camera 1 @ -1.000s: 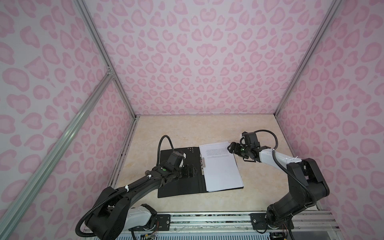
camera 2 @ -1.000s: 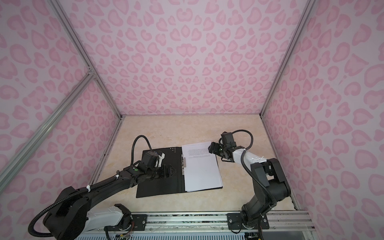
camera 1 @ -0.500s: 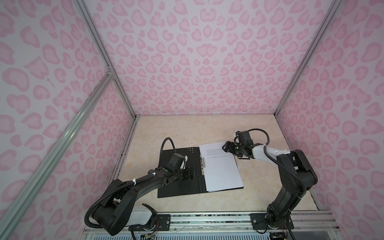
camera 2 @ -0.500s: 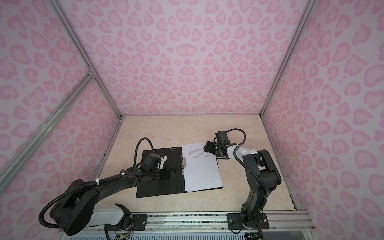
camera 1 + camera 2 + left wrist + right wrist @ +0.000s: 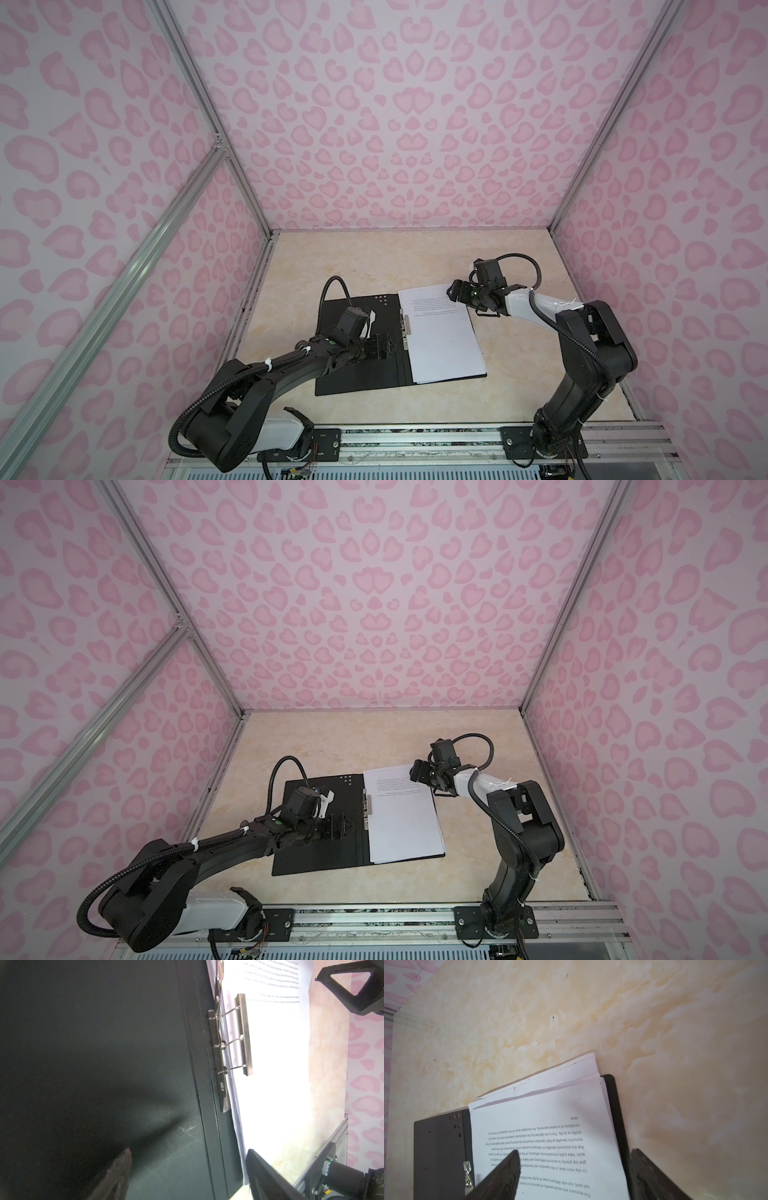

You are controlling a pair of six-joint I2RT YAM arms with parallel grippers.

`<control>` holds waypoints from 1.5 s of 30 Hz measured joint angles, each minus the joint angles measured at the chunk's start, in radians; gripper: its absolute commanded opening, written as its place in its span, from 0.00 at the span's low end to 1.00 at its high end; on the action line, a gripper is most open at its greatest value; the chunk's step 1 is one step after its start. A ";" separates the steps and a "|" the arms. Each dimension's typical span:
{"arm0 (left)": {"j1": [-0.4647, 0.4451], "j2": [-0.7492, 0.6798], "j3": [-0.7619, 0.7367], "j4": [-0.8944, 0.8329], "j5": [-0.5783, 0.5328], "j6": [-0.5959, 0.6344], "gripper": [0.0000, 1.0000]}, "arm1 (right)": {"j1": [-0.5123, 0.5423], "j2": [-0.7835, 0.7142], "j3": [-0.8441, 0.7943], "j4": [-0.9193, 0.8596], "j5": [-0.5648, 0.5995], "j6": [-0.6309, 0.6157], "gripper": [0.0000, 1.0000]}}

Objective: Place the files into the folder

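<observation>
Both grippers gape, the right gripper [image 5: 458,293] straddling the far right corner of the files [image 5: 442,340] and nearer them than the left gripper [image 5: 387,348], which hangs over the bare flap of the folder [image 5: 365,374].

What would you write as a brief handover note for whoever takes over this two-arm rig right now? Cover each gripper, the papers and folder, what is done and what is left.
The left gripper is open and empty, over the bare left half of the folder.
The right gripper is open and empty, over the far right corner of the papers.
The folder lies open on the table, black inside up. The papers lie on its right half, beside the metal clip.
Done: the papers are in the folder.
Left: their far edges are fanned and overhang the folder. Probably square them, secure the clip and shut the folder.
</observation>
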 measured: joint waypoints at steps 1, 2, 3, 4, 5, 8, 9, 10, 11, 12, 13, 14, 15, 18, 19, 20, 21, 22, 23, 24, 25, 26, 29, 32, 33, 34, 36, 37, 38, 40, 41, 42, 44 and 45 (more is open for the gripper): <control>0.000 -0.001 -0.001 0.000 0.000 0.000 0.88 | 0.001 0.004 0.000 0.000 -0.001 0.000 0.84; 0.000 -0.002 -0.001 0.000 0.000 0.000 0.88 | 0.003 0.007 -0.002 0.001 -0.003 0.000 0.84; 0.000 -0.003 -0.001 0.000 0.000 0.000 0.88 | 0.005 0.009 -0.002 0.001 -0.005 0.001 0.84; 0.000 -0.003 -0.001 0.000 0.000 0.000 0.88 | 0.006 0.011 -0.002 0.001 -0.007 0.004 0.84; 0.000 -0.003 -0.002 0.000 0.000 0.000 0.88 | 0.008 0.015 -0.002 0.003 -0.011 0.007 0.84; 0.000 -0.003 -0.003 0.001 0.000 0.000 0.88 | 0.016 0.021 -0.002 0.010 -0.022 0.007 0.83; 0.000 -0.003 -0.003 0.002 0.000 0.000 0.88 | 0.018 0.021 -0.002 0.013 -0.022 0.007 0.83; 0.000 -0.002 -0.003 0.003 0.000 -0.001 0.88 | 0.021 0.022 -0.001 0.015 -0.023 0.008 0.83; 0.000 -0.002 -0.005 0.007 0.000 -0.001 0.88 | 0.024 0.025 0.002 0.016 -0.026 0.011 0.83; 0.000 0.000 -0.006 0.009 0.001 -0.001 0.88 | 0.026 0.028 0.004 0.016 -0.028 0.011 0.83; 0.000 0.001 -0.008 0.014 0.001 -0.002 0.88 | 0.027 0.030 0.005 0.016 -0.028 0.014 0.83; 0.000 0.002 -0.008 0.019 0.001 -0.003 0.88 | 0.026 0.030 0.005 0.016 -0.027 0.016 0.83; 0.000 0.003 -0.009 0.025 0.002 -0.004 0.88 | 0.026 0.030 0.005 0.016 -0.026 0.018 0.84; 0.000 0.003 -0.013 0.035 0.004 -0.008 0.88 | 0.015 0.030 0.005 0.016 -0.020 0.026 0.84; 0.000 0.003 -0.014 0.037 0.005 -0.008 0.88 | 0.009 0.027 0.004 0.015 -0.016 0.026 0.83; 0.000 0.005 -0.014 0.039 0.007 -0.008 0.88 | 0.001 0.021 0.001 0.015 -0.007 0.029 0.84; 0.000 0.006 -0.014 0.042 0.008 -0.008 0.87 | -0.005 0.013 -0.003 0.015 0.005 0.033 0.84; -0.003 0.008 -0.014 0.045 0.008 -0.008 0.87 | -0.013 -0.001 -0.010 0.016 0.009 0.032 0.85; -0.007 0.010 -0.013 0.051 0.008 -0.009 0.88 | -0.023 -0.019 -0.021 0.016 0.013 0.033 0.92; -0.011 0.014 -0.012 0.057 0.008 -0.011 0.87 | -0.029 -0.036 -0.031 0.017 0.022 0.033 0.98; -0.017 0.019 -0.009 0.060 0.008 -0.013 0.87 | -0.037 -0.057 -0.042 0.016 0.034 0.032 0.98; -0.023 0.026 -0.004 0.062 0.007 -0.019 0.87 | -0.050 -0.078 -0.047 0.014 0.033 0.027 0.98; -0.053 0.053 0.016 0.073 0.006 -0.032 0.87 | -0.099 -0.120 -0.046 0.015 0.004 0.019 0.98; -0.090 0.097 0.046 0.093 0.005 -0.052 0.87 | -0.126 -0.152 -0.033 0.006 -0.040 -0.017 0.98; -0.099 0.113 0.055 0.105 0.005 -0.058 0.87 | -0.124 -0.157 -0.026 0.006 -0.067 -0.028 0.98; -0.109 0.131 0.065 0.120 0.005 -0.068 0.87 | -0.119 -0.157 -0.018 0.009 -0.099 -0.039 0.98; -0.122 0.167 0.086 0.148 0.010 -0.085 0.86 | -0.101 -0.149 -0.003 0.010 -0.152 -0.053 0.98; -0.125 0.182 0.097 0.165 0.018 -0.097 0.86 | -0.087 -0.142 0.005 0.010 -0.175 -0.058 0.98; -0.126 0.189 0.105 0.166 0.019 -0.107 0.86 | -0.068 -0.132 0.014 0.010 -0.200 -0.066 0.96; -0.126 0.187 0.113 0.155 0.018 -0.126 0.86 | -0.026 -0.107 0.037 0.014 -0.245 -0.082 0.94; -0.123 0.179 0.117 0.137 0.014 -0.130 0.86 | -0.006 -0.089 0.054 0.016 -0.269 -0.090 0.93; -0.117 0.160 0.117 0.118 0.013 -0.133 0.86 | 0.015 -0.066 0.074 0.018 -0.294 -0.099 0.92; -0.089 0.098 0.117 0.078 0.019 -0.142 0.86 | 0.056 -0.015 0.114 0.022 -0.337 -0.111 0.89; -0.070 0.064 0.114 0.068 0.019 -0.142 0.86 | 0.074 0.011 0.134 0.021 -0.354 -0.120 0.88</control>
